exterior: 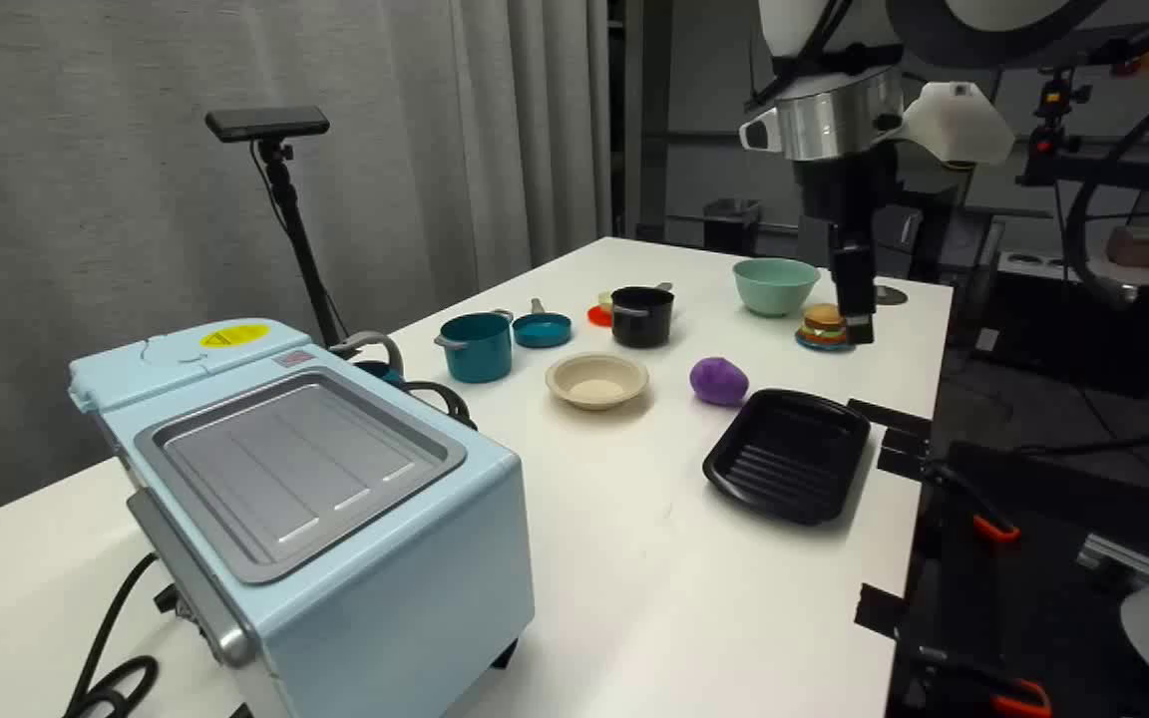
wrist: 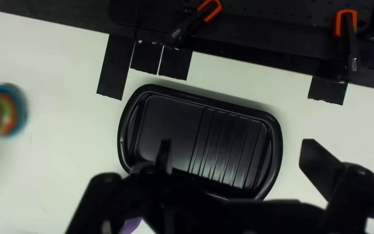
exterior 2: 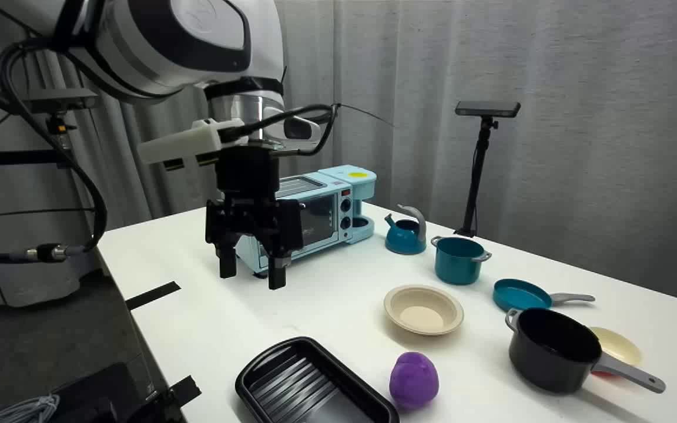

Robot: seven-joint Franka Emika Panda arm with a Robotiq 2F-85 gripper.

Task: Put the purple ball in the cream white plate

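The purple ball (exterior: pixel 718 381) rests on the white table, beside the black ribbed tray; it also shows in an exterior view (exterior 2: pixel 414 380). In the wrist view only a sliver of the ball (wrist: pixel 130 225) shows behind the gripper. The cream white plate (exterior: pixel 596 387) lies a short way from the ball and holds nothing; it shows in both exterior views (exterior 2: pixel 424 316) but not in the wrist view. My gripper (exterior 2: pixel 252 274) hangs high above the table with its fingers apart and nothing between them. In the wrist view the open gripper (wrist: pixel 237 154) shows with the tray below it.
The black tray (exterior: pixel 789 454) sits near the table edge by the ball. A black pot (exterior: pixel 641 317), a teal pot (exterior: pixel 478 347) and a teal pan (exterior: pixel 542 329) stand beyond the plate. A green bowl (exterior: pixel 776 286), a toy burger (exterior: pixel 823 325) and a blue toaster oven (exterior: pixel 405 588) also stand there.
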